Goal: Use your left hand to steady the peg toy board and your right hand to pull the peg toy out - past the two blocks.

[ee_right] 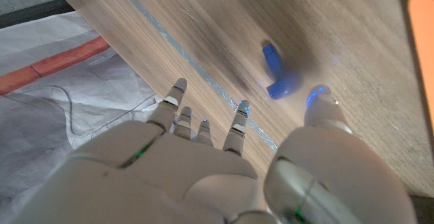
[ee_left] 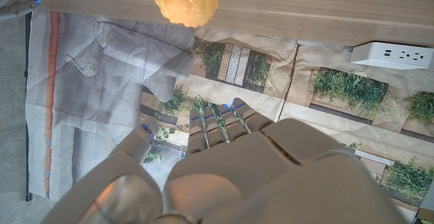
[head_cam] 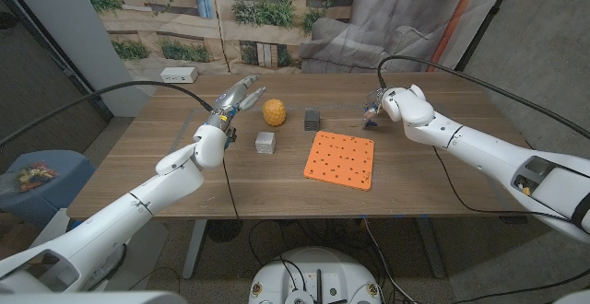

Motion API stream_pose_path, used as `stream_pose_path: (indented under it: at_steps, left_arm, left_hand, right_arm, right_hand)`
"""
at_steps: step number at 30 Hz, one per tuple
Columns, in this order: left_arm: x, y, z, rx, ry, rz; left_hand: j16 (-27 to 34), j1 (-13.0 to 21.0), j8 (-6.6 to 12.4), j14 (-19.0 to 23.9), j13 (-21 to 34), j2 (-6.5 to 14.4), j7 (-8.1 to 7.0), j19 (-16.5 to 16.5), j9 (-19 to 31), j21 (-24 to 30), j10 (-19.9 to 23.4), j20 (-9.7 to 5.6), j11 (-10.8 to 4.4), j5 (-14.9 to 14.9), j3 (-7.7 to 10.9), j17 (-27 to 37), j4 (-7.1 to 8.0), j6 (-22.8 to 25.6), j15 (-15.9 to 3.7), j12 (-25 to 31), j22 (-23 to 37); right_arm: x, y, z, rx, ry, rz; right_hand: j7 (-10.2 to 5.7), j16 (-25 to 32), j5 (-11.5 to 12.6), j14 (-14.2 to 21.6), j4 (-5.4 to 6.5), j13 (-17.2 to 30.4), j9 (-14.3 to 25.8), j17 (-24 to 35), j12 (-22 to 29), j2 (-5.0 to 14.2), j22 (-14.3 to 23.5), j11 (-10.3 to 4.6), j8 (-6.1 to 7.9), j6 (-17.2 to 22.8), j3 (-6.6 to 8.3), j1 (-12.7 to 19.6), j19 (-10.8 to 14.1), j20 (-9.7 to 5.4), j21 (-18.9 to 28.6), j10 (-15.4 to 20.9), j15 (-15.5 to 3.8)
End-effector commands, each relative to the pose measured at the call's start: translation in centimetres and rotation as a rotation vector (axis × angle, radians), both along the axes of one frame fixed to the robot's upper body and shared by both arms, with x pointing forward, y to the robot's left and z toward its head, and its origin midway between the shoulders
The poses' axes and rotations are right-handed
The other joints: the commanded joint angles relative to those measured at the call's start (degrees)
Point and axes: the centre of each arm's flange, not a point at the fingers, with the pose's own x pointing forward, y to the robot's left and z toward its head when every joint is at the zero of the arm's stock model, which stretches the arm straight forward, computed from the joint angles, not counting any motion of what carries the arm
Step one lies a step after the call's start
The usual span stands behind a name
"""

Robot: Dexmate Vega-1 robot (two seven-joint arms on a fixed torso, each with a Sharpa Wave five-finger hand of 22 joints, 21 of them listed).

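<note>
The orange peg board lies flat in the middle of the table, its holes bare. A small blue peg toy lies loose on the wood just beyond my right hand's fingertips, a little blurred; the board's corner is off to one side. My right hand hovers behind the board's far right corner with its fingers apart, holding nothing. Away from the board, my left hand is raised left of a yellow bumpy ball, fingers spread and holding nothing. A light grey block and a dark grey block stand left of the board.
The yellow ball sits on the table past my left hand. A white power strip lies at the table's far left corner. Black cables run over the table from both arms. A printed backdrop hangs behind the table.
</note>
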Motion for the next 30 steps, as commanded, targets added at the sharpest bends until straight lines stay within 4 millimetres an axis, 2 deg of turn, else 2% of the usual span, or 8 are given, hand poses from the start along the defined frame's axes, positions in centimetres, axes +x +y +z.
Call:
stream_pose_path:
  at_steps: [1, 6, 9, 15, 25, 30]
  left_arm:
    - [1.0, 0.6, -0.2, -0.043, 0.028, -0.017]
    - [1.5, 0.8, -0.3, -0.103, 0.045, -0.046]
    - [1.7, 1.1, -0.4, -0.119, 0.049, -0.057]
    - [2.1, 1.5, -0.8, -0.174, 0.053, -0.071]
    - [2.8, 2.0, -1.1, -0.264, 0.071, -0.131]
    - [3.0, 2.3, -1.4, -0.296, 0.072, -0.142]
  left_hand:
    - [-0.13, 0.54, -0.13, 0.45, -0.06, 4.45, 0.12, 0.5, -0.06, -0.31, 0.48, -6.3, 0.04, -0.16, 0.03, 0.21, -0.51, 0.49, -2.35, -0.19, 0.09]
    - [-0.16, 0.58, -0.17, 0.4, -0.06, 4.41, 0.21, 0.45, -0.06, -0.35, 0.47, -6.31, -0.02, -0.18, -0.03, 0.2, -0.64, 0.41, -2.32, -0.21, 0.09]
    - [-0.16, 0.61, -0.2, 0.39, -0.06, 4.43, 0.24, 0.44, -0.06, -0.37, 0.48, -6.31, -0.02, -0.18, -0.06, 0.2, -0.68, 0.36, -2.28, -0.21, 0.09]
    - [-0.17, 0.58, -0.28, 0.3, -0.06, 4.39, 0.32, 0.44, -0.07, -0.39, 0.4, -6.32, -0.01, -0.2, -0.16, 0.23, -0.72, 0.16, -2.21, -0.25, 0.09]
    - [-0.3, 0.47, -0.46, -0.12, -0.06, 4.22, 0.46, 0.41, -0.07, -0.43, -0.19, -6.19, 0.15, -0.23, -0.35, 0.26, -0.78, -0.43, -1.94, -0.47, 0.09]
    - [-0.23, 0.44, -0.21, 0.03, -0.06, 4.19, 0.6, 0.33, -0.07, -0.47, 0.11, -6.55, 0.04, -0.21, -0.37, 0.25, -0.83, 0.14, -1.83, -0.34, 0.09]
  right_arm:
    - [0.0, -0.4, 1.0, 0.05, 0.055, 0.019]
    - [-0.2, -0.8, 1.2, 0.086, 0.059, 0.048]
    - [-0.3, -1.1, 1.3, 0.106, 0.05, 0.066]
    - [-0.8, -1.9, 1.6, 0.176, 0.03, 0.092]
    - [-1.4, -3.0, 1.8, 0.304, 0.008, 0.143]
    - [-1.6, -3.6, 1.6, 0.395, -0.008, 0.162]
  right_hand:
    - [0.98, -0.48, -0.13, -2.22, 0.26, 0.26, 0.11, 0.15, 0.18, 0.26, 0.22, 1.22, -1.6, -3.35, -0.74, -2.09, -2.01, 0.69, -0.11, -2.54, 1.09]
    - [1.93, -0.6, -0.06, -3.84, 0.69, 0.3, 0.31, 0.2, 0.3, 0.08, 0.2, 2.02, -3.04, -6.46, -1.4, -4.13, -3.54, 1.14, -0.06, -4.36, 1.88]
    - [2.53, -0.64, 0.05, -4.88, 1.0, 0.33, 0.48, 0.21, 0.43, -0.18, 0.2, 2.55, -3.94, -8.35, -1.98, -5.71, -5.3, 1.53, -0.24, -5.39, 2.56]
    - [3.78, -0.39, 0.15, -5.28, 1.13, 0.32, 0.36, 0.16, 0.87, -0.21, 0.2, 2.78, -5.69, -11.78, -2.38, -7.07, -5.91, 1.45, 0.04, -5.69, 2.6]
    - [3.86, -0.2, 0.14, -5.38, 1.26, 0.29, 0.11, 0.13, 1.44, 0.16, 0.2, 2.32, -6.45, -12.89, -2.49, -7.89, -6.65, 0.99, 0.03, -4.72, 2.14]
    - [3.72, 0.17, 0.08, -4.86, 1.35, 0.23, -0.16, 0.08, 2.09, 0.82, 0.19, 1.38, -6.36, -11.99, -2.38, -8.37, -6.64, 1.13, 0.23, -3.13, 1.45]
